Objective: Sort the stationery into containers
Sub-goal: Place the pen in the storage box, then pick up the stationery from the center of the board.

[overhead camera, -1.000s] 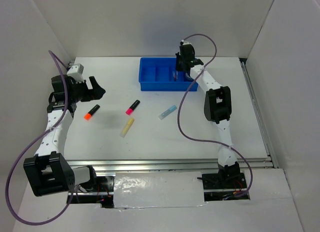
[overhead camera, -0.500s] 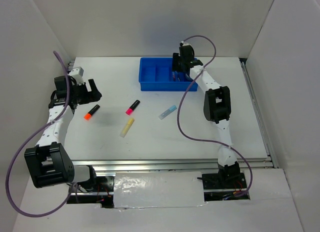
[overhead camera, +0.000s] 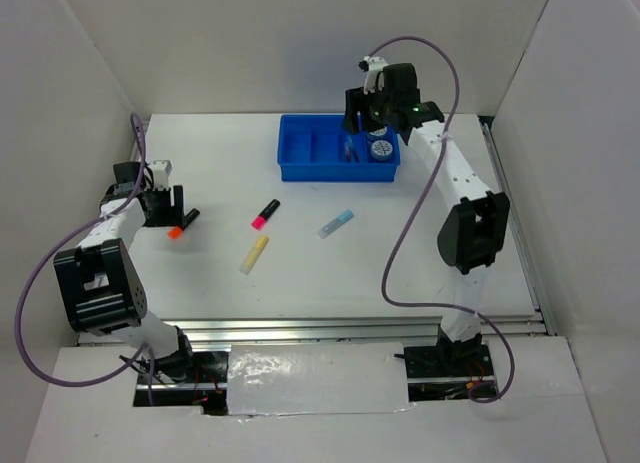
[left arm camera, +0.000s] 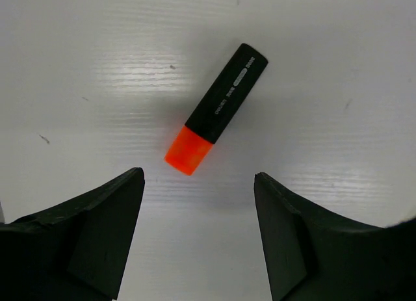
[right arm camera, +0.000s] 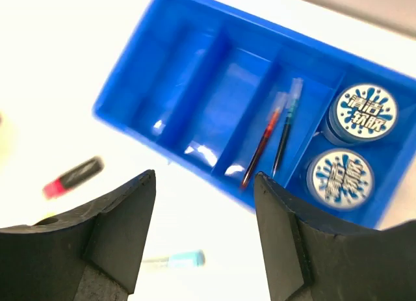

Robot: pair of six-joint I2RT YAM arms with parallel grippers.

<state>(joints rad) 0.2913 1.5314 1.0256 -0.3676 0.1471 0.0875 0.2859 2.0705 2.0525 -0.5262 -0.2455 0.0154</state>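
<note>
Right gripper [right arm camera: 203, 177] has risen from the tray [right arm camera: 195, 86], wide and empty; left gripper [left arm camera: 198, 177], also wide, has lowered over the orange highlighter [left arm camera: 218, 116], probably the next pick.

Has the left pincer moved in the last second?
Yes. The left pincer has come nearer and leftward, closing in on the orange highlighter, which lies where it was.

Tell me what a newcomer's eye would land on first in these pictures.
The bright blue tray at the far side of the table stands out first, with two patterned rolls in its right-end compartment and two thin pens in the next one. Then the orange highlighter lying on the white table just ahead of the open left gripper, and three more markers loose mid-table.
</note>
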